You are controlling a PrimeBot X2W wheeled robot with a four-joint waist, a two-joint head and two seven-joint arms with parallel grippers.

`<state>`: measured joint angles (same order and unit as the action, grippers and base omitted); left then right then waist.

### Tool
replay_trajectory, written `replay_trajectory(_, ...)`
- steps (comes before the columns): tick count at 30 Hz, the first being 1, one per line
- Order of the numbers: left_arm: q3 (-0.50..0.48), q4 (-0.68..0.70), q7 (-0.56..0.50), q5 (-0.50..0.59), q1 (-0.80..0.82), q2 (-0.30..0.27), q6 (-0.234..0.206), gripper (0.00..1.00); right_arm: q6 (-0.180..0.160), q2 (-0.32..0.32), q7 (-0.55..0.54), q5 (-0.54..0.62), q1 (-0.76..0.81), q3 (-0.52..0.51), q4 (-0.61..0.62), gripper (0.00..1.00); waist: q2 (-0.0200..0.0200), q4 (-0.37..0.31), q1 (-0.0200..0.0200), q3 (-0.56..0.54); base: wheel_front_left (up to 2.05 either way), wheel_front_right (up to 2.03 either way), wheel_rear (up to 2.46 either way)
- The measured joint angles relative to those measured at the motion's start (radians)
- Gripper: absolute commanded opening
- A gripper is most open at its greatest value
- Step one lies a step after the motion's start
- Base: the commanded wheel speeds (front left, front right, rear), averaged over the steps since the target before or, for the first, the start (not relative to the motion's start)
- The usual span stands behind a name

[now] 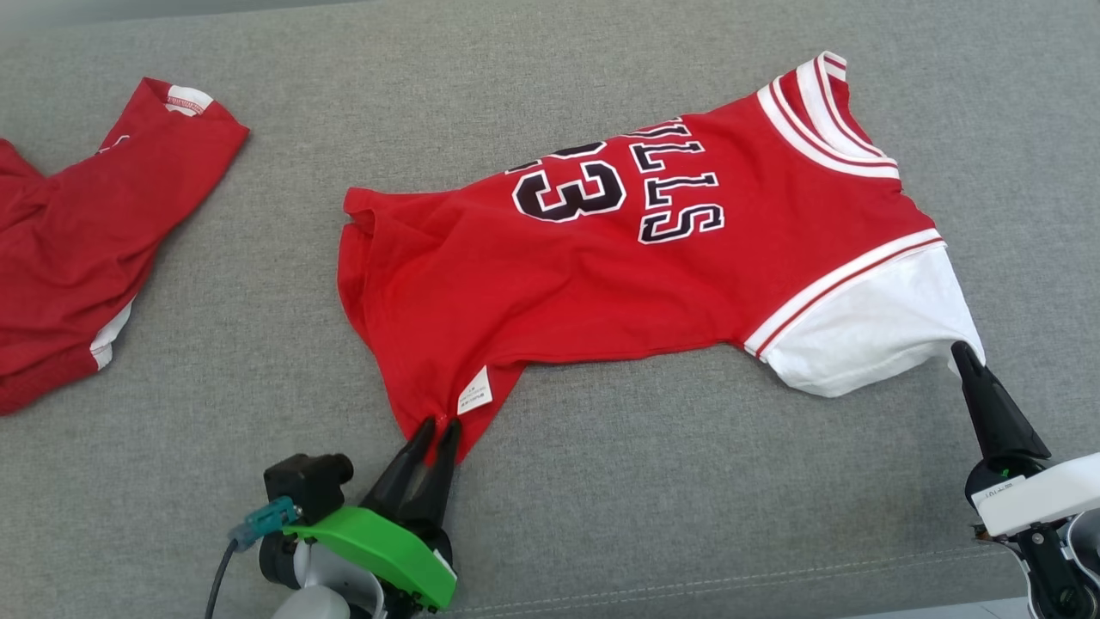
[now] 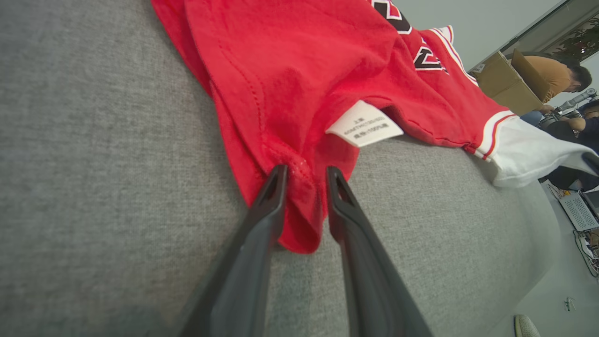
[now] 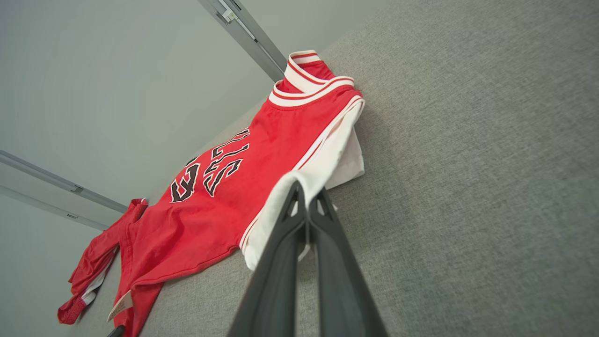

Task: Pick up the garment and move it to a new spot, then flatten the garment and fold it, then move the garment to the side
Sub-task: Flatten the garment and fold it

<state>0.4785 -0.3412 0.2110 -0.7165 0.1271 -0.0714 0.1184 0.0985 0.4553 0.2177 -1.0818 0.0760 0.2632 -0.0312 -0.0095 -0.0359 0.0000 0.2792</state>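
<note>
The garment [image 1: 601, 258] is a red jersey with white trim and black lettering, spread on the grey cushion. My left gripper [image 1: 436, 427] sits at its near hem corner, just below the white label [image 1: 474, 391]. In the left wrist view that gripper [image 2: 304, 175] straddles the bunched red hem [image 2: 304, 215], with the jaws narrowly apart and cloth between them. My right gripper [image 1: 961, 348] is shut on the edge of the white sleeve [image 1: 868, 327]. The right wrist view shows this gripper [image 3: 306, 192] pinching the sleeve, with the garment [image 3: 224, 201] stretching away behind it.
A second red garment [image 1: 77, 258] lies crumpled at the far left of the cushion [image 1: 687, 481]. The cushion's front edge runs close behind both grippers. In the left wrist view a person [image 2: 557, 75] and a cardboard box [image 2: 505, 82] are beyond the far end.
</note>
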Motion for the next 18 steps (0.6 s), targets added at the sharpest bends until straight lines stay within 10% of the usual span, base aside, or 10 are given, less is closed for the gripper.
replay_trajectory(4, -0.025, -0.002, 0.010, 0.024, 0.024, 0.000, -0.033, 0.86, -0.005, 0.000, 0.000, 0.000, 0.000, -0.003, 0.000, 0.00, 0.0000, -0.001, 0.0000, 0.002, 0.00, 0.00, 0.00)
replay_trajectory(18, -0.018, -0.004, 0.012, 0.055, 0.032, 0.000, -0.058, 0.84, -0.012, 0.000, 0.000, 0.000, 0.016, -0.004, 0.004, 0.00, 0.0000, 0.004, 0.0000, -0.006, 0.00, 0.00, 0.00)
